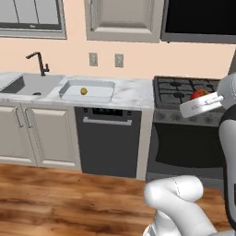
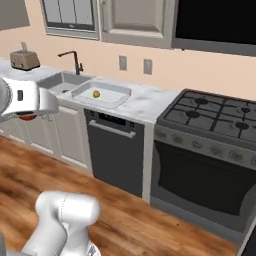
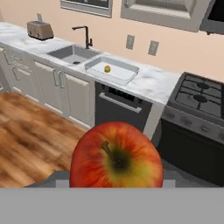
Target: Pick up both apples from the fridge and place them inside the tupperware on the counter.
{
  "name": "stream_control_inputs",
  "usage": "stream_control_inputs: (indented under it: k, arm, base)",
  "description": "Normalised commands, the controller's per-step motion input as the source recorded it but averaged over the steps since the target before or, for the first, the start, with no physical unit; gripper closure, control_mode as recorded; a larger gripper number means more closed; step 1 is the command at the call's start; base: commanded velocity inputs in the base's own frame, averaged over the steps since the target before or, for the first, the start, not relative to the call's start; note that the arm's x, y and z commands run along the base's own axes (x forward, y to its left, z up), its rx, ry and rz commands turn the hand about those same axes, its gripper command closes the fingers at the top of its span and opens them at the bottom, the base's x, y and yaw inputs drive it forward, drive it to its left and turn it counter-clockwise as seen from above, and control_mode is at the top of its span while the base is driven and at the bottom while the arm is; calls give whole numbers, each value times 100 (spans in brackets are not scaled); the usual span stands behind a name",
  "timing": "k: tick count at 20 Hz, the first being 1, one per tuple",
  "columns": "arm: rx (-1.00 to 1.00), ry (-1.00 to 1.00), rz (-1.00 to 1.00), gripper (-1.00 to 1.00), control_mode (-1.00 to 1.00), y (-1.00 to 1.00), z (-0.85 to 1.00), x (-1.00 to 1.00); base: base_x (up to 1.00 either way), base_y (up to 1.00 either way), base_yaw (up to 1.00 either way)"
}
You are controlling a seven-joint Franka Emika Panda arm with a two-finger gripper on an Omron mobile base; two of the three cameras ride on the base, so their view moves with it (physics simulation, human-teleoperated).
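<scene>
Red apple [image 3: 116, 155] close to the hand camera, held in the tool [image 1: 203, 99].
The tabletop [image 1: 131, 94] carries the tupperware [image 1: 99, 96] between sink [image 1: 32, 84] and stove [image 1: 184, 87]; the yellow apple [image 1: 83, 91] lies inside it. The tool grips the red apple, well apart from the tupperware.

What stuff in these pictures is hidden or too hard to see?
- Fingers: in the hand view, the red apple covers them.
- Red apple: in both base views, mostly hidden behind the white hand.
- Yellow apple in the tupperware: too small for detail.
- Toaster: out of sight in the left base view.
</scene>
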Motion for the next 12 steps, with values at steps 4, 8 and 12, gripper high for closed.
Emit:
stream_control_inputs:
  k: [4,8,12]
  arm:
    - [0,0,0,100,100,0,0,0]
    - [0,0,0,100,100,0,0,0]
    - [0,0,0,100,100,0,0,0]
  base:
    - [100,81,-1]
    - [100,75,-8]
    - [100,65,-11]
